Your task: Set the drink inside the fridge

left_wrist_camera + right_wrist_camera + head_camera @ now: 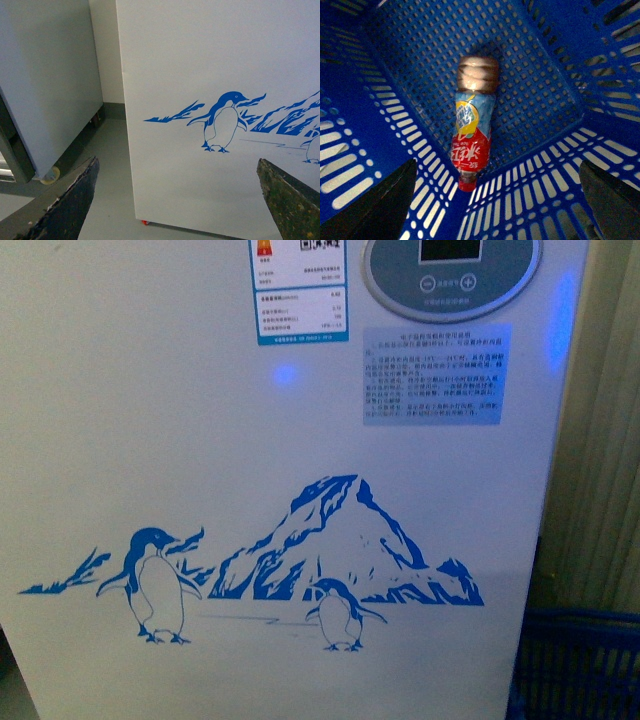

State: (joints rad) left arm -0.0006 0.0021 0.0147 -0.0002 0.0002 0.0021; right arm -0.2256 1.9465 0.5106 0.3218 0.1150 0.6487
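Note:
The fridge [200, 440] fills the front view: a white front with a blue penguin-and-mountain decal [300, 550] and an oval grey display panel [450, 275]. The left wrist view shows the fridge's front too, with my left gripper [180, 200] open, its dark fingers [70, 205] wide apart and nothing between them. The drink [472, 125], a bottle of brown tea with a red and blue label and red cap, lies on the floor of a blue basket [545, 65]. My right gripper [497, 205] hangs open above it, apart from the bottle.
A taller plain grey-white cabinet [45, 80] on a castor [50, 175] stands beside the fridge, with grey floor [107, 170] between them. A red foot [145, 222] shows under the fridge's corner. The blue basket [575, 665] sits at the fridge's lower right.

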